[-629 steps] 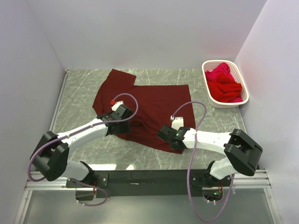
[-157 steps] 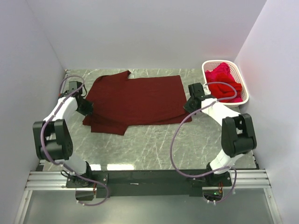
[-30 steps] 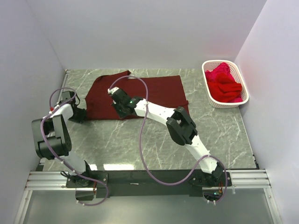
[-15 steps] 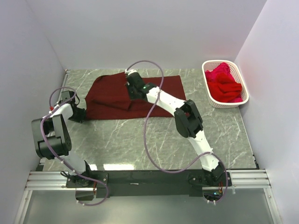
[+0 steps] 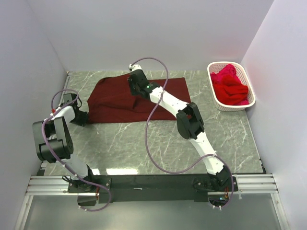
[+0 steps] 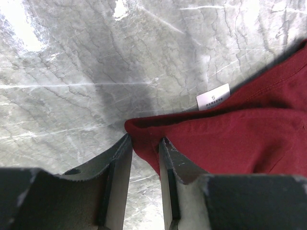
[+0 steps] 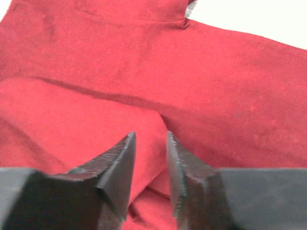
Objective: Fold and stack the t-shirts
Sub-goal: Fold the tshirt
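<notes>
Nearest you, the left gripper [image 6: 145, 139] sits low on the marble table [image 5: 144, 143] at the near-left corner of the maroon shirt [image 5: 115, 98]. Its fingers are part open around that corner, not yet closed on the cloth, with the little white size tag [image 6: 212, 97] just beyond.

A bit farther in, the right gripper [image 7: 149, 135] is reaching way across, over the left-middle of the same shirt. Its fingers are part open and still opening above the cloth, with nothing pinched between them.

The shirt is spread along the far-left part of the table and already looks narrower than a flat tee. You're mid-fold on shirt one, I'd say, with nothing stacked yet.

For the next move, pin the left corner so the whole thing doesn't slide.

Far right, the crimson shirts [image 5: 230, 86] are heaped in the basket [image 5: 235, 107], well apart from both grippers.
</notes>
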`<state>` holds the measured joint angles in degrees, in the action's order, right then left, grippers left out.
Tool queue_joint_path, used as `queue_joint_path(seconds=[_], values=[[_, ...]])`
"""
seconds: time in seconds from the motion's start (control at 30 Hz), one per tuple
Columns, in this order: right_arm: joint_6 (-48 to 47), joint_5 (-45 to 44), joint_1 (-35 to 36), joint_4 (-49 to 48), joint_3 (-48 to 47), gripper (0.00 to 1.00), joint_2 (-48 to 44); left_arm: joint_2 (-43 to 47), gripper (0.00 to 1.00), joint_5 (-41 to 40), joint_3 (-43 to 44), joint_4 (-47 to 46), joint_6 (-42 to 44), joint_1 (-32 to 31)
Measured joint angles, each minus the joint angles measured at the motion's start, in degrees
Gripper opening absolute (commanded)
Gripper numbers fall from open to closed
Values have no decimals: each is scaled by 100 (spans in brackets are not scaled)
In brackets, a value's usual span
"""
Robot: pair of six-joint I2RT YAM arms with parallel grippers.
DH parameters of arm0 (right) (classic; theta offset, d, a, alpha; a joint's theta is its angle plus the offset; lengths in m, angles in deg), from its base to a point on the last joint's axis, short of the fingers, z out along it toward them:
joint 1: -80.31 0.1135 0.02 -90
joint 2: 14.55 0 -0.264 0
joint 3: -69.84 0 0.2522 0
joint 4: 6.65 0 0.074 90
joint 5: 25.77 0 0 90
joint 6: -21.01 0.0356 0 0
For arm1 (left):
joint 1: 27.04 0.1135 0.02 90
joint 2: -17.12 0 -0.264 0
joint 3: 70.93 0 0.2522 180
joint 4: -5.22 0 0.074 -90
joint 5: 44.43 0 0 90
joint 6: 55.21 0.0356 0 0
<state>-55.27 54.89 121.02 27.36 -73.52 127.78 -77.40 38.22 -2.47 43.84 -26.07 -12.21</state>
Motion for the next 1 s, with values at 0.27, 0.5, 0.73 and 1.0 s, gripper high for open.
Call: queue_joint_path(seconds=[0.27,0.5,0.73,1.0], values=[[-9,-225,-22,39,238,46,-136,0,33,17,0,4,35,4],[721,-791,-229,623,2055,47,-1462,-15,32,48,61,103,83,61],[1930,-977,-1237,811,5536,48,-4341,-13,26,109,61,109,162,90],[2448,-472,-2450,516,7355,47,-4878,70,19,138,61,101,188,96]])
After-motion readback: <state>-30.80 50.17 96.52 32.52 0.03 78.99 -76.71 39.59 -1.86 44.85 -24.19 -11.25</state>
